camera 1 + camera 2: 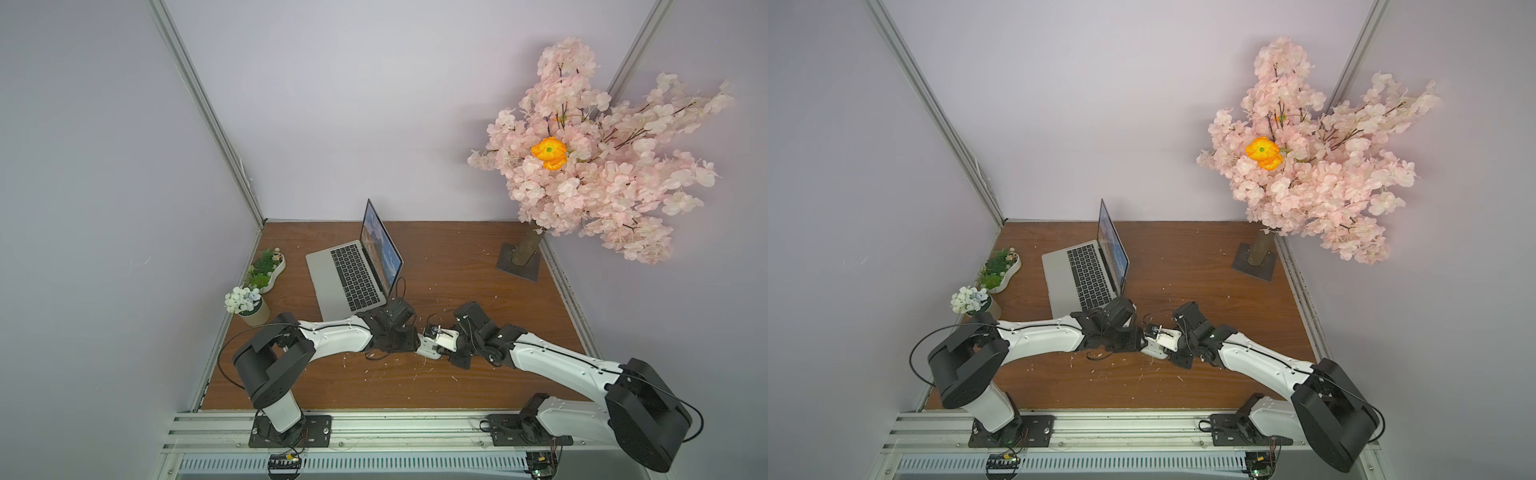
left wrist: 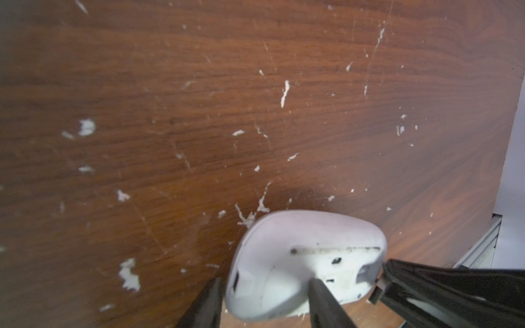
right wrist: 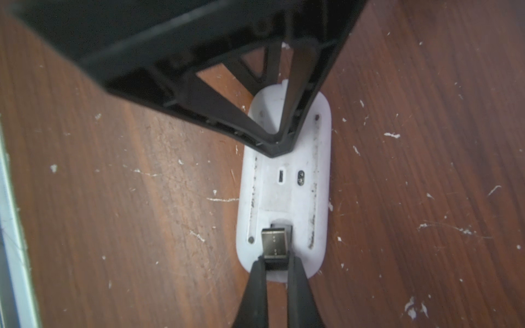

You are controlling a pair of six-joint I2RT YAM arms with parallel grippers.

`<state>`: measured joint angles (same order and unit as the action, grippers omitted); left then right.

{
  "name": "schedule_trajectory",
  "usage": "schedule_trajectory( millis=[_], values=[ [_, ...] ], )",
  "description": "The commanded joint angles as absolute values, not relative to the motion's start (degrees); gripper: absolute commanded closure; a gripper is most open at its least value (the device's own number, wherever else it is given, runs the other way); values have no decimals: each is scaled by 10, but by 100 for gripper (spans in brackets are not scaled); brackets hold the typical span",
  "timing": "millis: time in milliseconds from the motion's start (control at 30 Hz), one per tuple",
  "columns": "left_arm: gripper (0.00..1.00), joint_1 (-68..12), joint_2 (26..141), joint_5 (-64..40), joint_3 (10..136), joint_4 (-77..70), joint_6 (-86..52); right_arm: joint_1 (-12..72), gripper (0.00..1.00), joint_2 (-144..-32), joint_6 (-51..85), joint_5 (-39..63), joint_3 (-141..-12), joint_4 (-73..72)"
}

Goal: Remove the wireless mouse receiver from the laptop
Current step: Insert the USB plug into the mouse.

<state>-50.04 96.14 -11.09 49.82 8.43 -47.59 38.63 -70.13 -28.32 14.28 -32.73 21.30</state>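
Tabletop [image 1: 457, 266] is dark wood-grain laminate and badly scuffed, with fine scratches and white flecks [image 2: 285, 89] all over, thickest on the arm side of the laptop [image 1: 353, 274]. Booth walls [image 1: 374, 104] are plain pale lilac with aluminium posts [image 1: 208, 112] in the corners. A slotted rail [image 1: 395, 428] runs along the tabletop edge on the arm side of the laptop and carries both arm bases. Laptop sits flat, lid open, screen lit. Planter [image 1: 266, 270] and flower pot [image 1: 249, 305] are just beside its trackpad edge. Pink blossom tree [image 1: 598, 166] with one orange flower [image 1: 548, 153] stands well apart behind the screen, trunk on a dark plate [image 1: 519, 262] in the corner. Mouse [image 3: 270, 198] is near the laptop corner closest to the arms, underside up. Left hand [image 2: 267, 301] clamps it across its thickness. Right hand [image 3: 277, 262] is closed on the receiver [image 3: 275, 241], pinching its dark end. The metal plug end lies over the recess at one end of the mouse's underside; can't tell if it's seated there or just above. Receiver is out of the laptop and not touching it.
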Motion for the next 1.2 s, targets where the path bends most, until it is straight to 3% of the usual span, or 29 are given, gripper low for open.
schedule_trajectory(
  millis=[0,367,467,767,1000,1167],
  values=[
    [48,-505,1006,-67,465,170,-475,389,95,-693,-290,134,-317,227],
    [48,-506,1009,-69,466,167,-474,390,93,-703,-284,130,-321,217],
    [48,-506,1009,-69,466,168,-473,390,87,-708,-280,133,-323,213],
    [48,-506,1007,-68,464,168,-474,390,82,-710,-277,138,-325,208],
    [48,-506,1009,-67,464,166,-474,390,71,-707,-278,148,-329,210],
    [48,-506,1009,-67,465,167,-473,390,69,-704,-276,154,-335,213]
  ],
)
